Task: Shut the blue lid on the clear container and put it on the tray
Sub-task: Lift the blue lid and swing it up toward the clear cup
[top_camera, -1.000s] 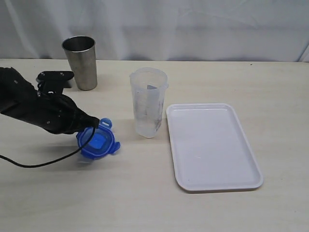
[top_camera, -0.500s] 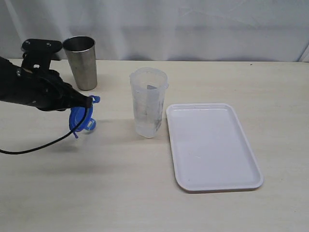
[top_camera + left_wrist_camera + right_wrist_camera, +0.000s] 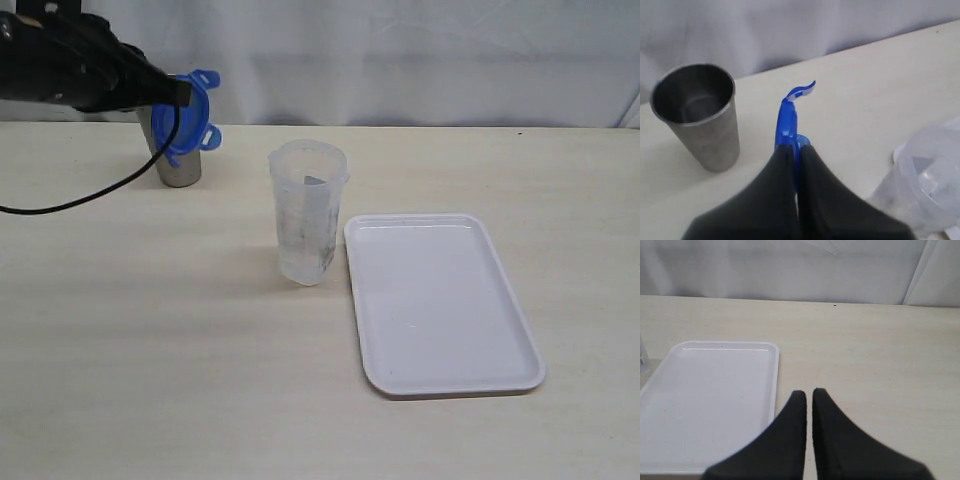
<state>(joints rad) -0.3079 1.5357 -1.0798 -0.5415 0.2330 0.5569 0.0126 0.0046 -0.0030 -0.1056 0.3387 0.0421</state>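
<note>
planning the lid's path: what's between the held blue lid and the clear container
Nothing: the exterior view shows only bare table between the blue lid, pinched in the left gripper, and the clear container.

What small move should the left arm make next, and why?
Probably carry the lid across, above the container and its open mouth: the left gripper holds it edge-on, in the air near the tumbler, and the container stands uncovered.
</note>
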